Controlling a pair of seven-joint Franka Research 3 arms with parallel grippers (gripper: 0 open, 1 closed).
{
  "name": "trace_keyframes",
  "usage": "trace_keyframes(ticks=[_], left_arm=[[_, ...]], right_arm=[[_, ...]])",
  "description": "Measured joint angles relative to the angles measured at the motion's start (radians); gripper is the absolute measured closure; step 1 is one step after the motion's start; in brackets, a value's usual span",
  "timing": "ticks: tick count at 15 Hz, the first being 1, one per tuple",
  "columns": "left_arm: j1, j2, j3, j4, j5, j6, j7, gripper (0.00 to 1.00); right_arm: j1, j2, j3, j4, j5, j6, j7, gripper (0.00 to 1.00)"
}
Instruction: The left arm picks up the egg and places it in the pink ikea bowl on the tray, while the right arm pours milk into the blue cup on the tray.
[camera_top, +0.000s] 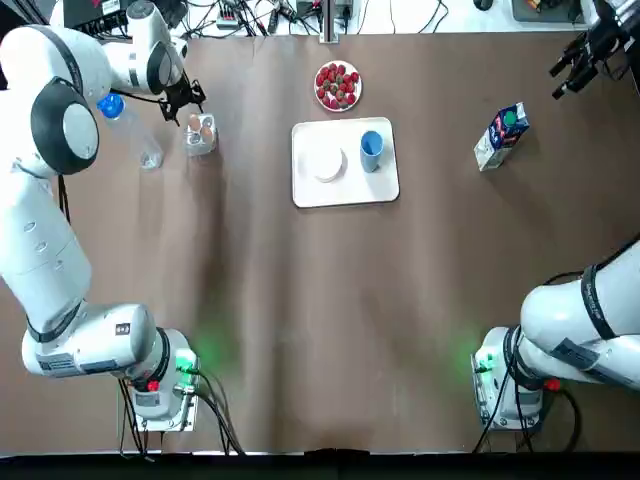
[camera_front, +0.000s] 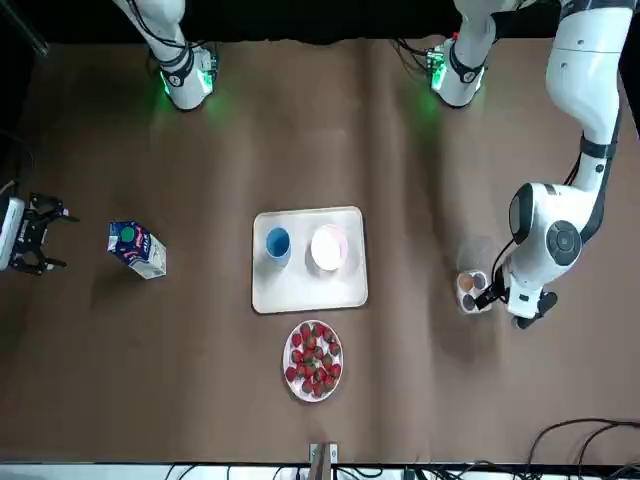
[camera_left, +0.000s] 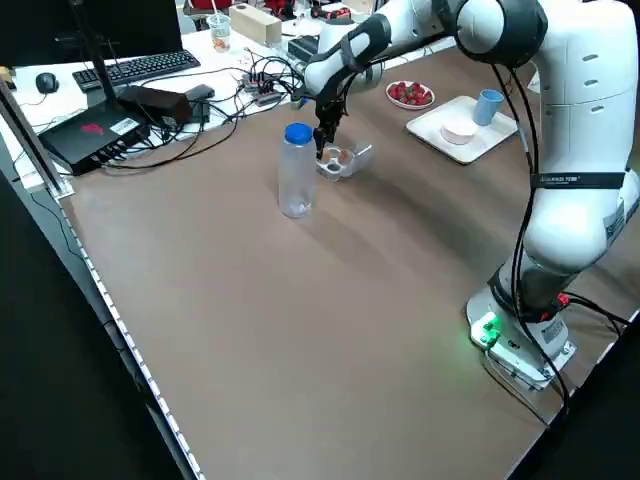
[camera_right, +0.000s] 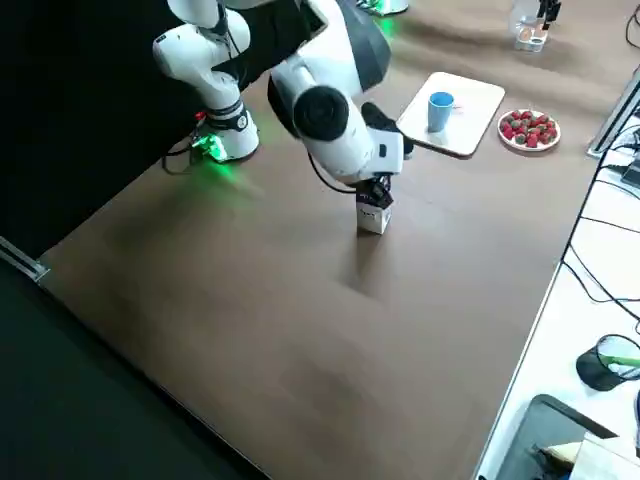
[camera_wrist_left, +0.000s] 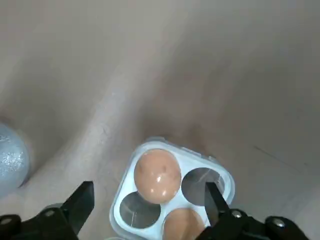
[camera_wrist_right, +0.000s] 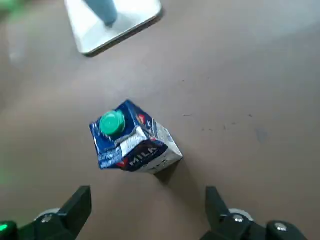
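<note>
Worktop (camera_top: 300, 330), brown, as seen in the top view.
- Tray (camera_top: 345, 196): centre of frame. It carries the pink bowl (camera_top: 327, 163) and, just right of it, the blue cup (camera_top: 371, 148).
- Milk carton (camera_top: 502, 135): right of frame, upright, green cap on.
- Egg holder (camera_wrist_left: 220, 176): upper left, two of its cells filled. An egg (camera_wrist_left: 157, 175) sits in each.
- Left end effector (camera_wrist_left: 148, 196): over the holder, fingers spread wide, gripping nothing.
- Water bottle (camera_top: 130, 128): left of the holder.
- Strawberry plate (camera_top: 338, 86): top centre.
- Right end effector (camera_wrist_right: 147, 196): upper right corner, well apart from the carton, fingers wide apart, holding nothing.

plain brown tabletop (camera_top: 300, 300) | white rectangular tray (camera_top: 345, 190) | light-blue plastic cup (camera_top: 371, 148) | pale pink round bowl (camera_top: 327, 163) | blue-and-white milk carton (camera_wrist_right: 140, 150), green cap (camera_wrist_right: 111, 123) | tan eggs (camera_wrist_left: 157, 175) in clear plastic holder (camera_wrist_left: 200, 186) | red strawberries (camera_top: 338, 86) on white plate (camera_top: 319, 78) | clear plastic bottle (camera_top: 140, 145), blue cap (camera_top: 110, 104)
</note>
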Motion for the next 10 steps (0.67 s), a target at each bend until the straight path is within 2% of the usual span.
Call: trace_keyframes(ticks=[3, 6, 7, 8, 10], left_arm=[[0.0, 0.014, 0.0, 0.0, 0.006, 0.0, 0.0, 0.08], [0.0, 0.025, 0.0, 0.001, 0.011, 0.007, -0.001, 0.16], [0.0, 0.026, 0.0, 0.001, 0.011, 0.008, -0.001, 0.17], [0.0, 0.027, 0.0, 0.002, 0.011, 0.008, -0.001, 0.23], [0.0, 0.028, 0.0, 0.003, 0.011, 0.009, -0.001, 0.26]], right_arm=[[-0.002, 0.05, 0.001, 0.002, 0.008, 0.0, -0.144, 0.0], [-0.019, 0.147, 0.002, 0.006, 0.058, -0.001, -0.336, 0.0], [-0.027, 0.173, 0.001, 0.007, 0.074, -0.001, -0.377, 0.0], [-0.036, 0.198, 0.002, 0.008, 0.085, -0.001, -0.412, 0.0], [-0.05, 0.238, 0.002, 0.01, 0.11, -0.001, -0.458, 0.0]])
